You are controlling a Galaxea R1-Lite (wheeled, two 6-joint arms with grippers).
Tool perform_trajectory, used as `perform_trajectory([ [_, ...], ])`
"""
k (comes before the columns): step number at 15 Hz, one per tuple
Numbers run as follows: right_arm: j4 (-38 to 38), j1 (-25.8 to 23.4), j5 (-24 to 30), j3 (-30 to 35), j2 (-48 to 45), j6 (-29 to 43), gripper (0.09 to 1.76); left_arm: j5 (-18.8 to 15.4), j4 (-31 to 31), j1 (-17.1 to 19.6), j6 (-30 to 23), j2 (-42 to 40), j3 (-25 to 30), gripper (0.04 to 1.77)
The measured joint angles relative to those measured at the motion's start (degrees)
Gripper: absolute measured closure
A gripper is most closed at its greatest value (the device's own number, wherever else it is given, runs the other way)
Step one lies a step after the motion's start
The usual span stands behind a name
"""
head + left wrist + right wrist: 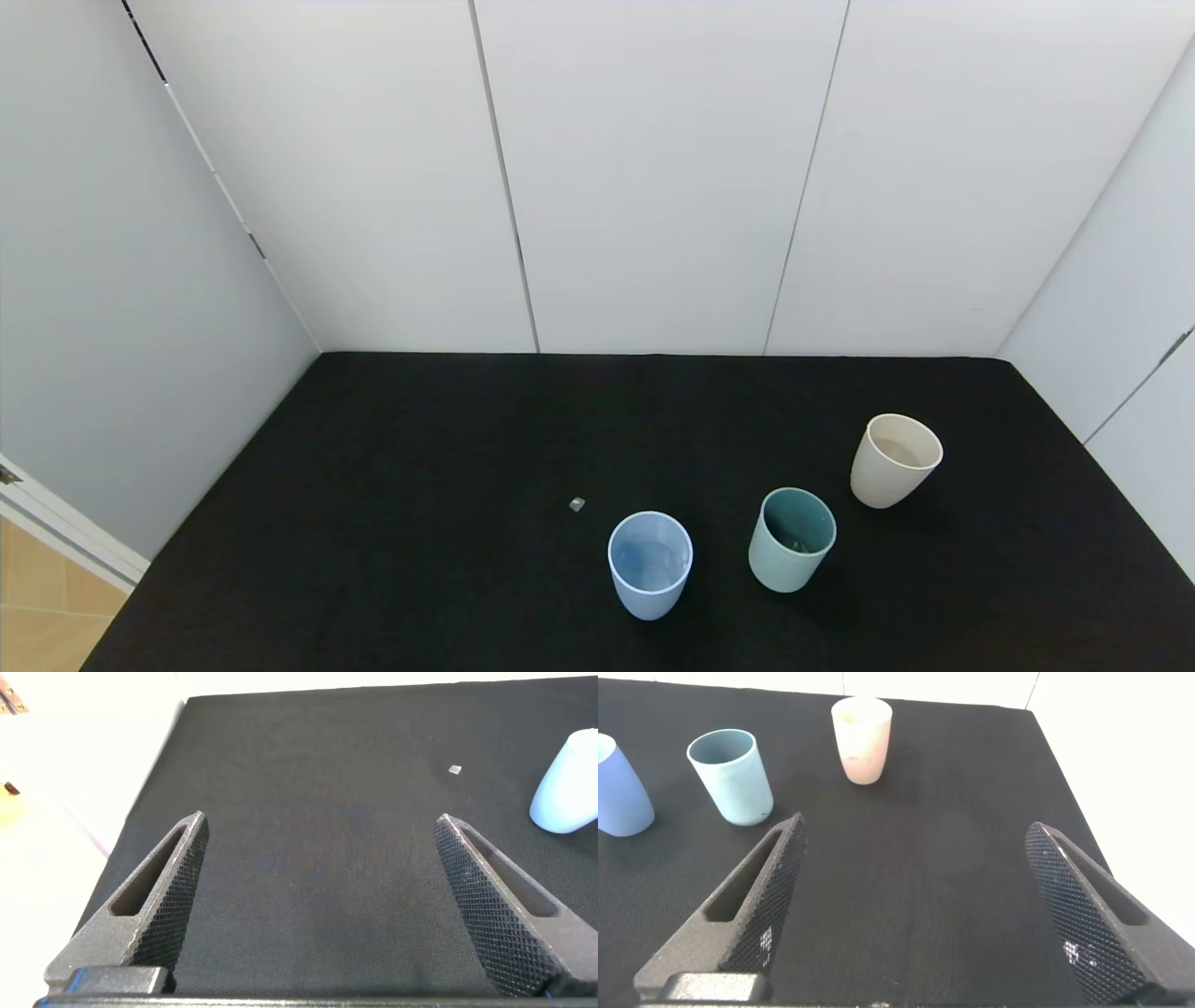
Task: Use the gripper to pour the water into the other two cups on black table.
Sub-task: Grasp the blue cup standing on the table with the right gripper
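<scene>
Three cups stand upright on the black table (420,448). The periwinkle-blue cup (650,564) is near the front centre, with clear water (651,558) faintly visible inside. The mint-teal cup (792,539) stands to its right and the cream cup (894,460) farther right and back. Neither arm shows in the head view. My left gripper (320,821) is open and empty over bare cloth, with the blue cup (568,782) off to one side. My right gripper (915,826) is open and empty, short of the teal cup (733,775), cream cup (862,739) and blue cup (618,786).
A tiny grey-white speck (577,504) lies on the cloth left of the blue cup; it also shows in the left wrist view (455,769). White wall panels (653,177) close in the table at the back and both sides. A strip of wooden floor (37,597) shows at the lower left.
</scene>
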Motion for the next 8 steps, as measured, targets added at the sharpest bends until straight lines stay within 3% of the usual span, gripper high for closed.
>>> perform_trajectory([
  [8,0.39,0.00,0.44,-0.16,0.00,-0.07,0.14,0.00,0.00,0.00,0.00,0.00,0.00,0.09],
])
